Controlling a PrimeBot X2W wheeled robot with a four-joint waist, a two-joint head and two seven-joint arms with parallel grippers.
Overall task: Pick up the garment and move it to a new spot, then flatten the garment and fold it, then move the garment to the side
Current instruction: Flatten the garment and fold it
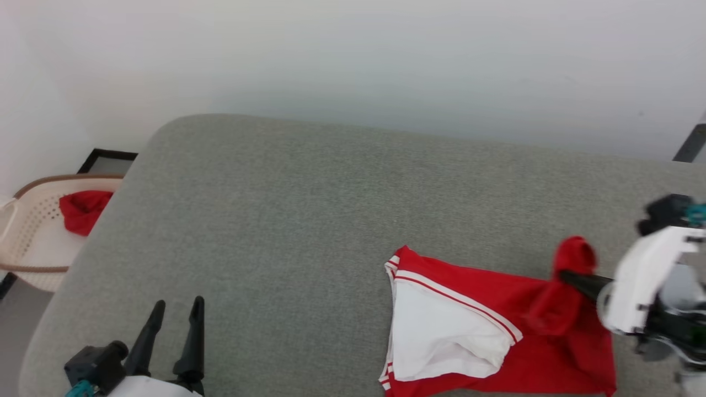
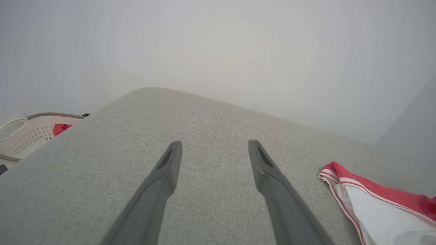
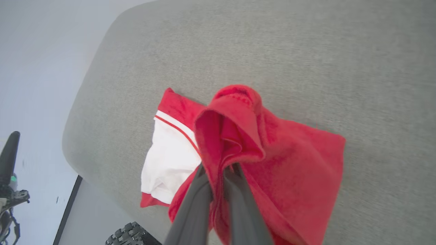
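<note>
Bright red soft garment (image 1: 543, 361), white panel, striped trim: near right on grey fabric-padded counter (image 1: 276, 193), one red fold pinched up by right claw (image 3: 218, 173), clamped tight, likely for lifting. Left claw (image 1: 179, 303): near left, fully spread, empty, clear of the cloth

A plain white wall (image 1: 386, 55) stands behind the grey fabric-covered desk (image 1: 265, 209). A cream laundry basket (image 1: 30, 229) stands beside its left edge.

Red-and-white garment (image 1: 474, 306), perhaps shorts, 1 corner up, on cushion (image 1: 276, 220)
</note>
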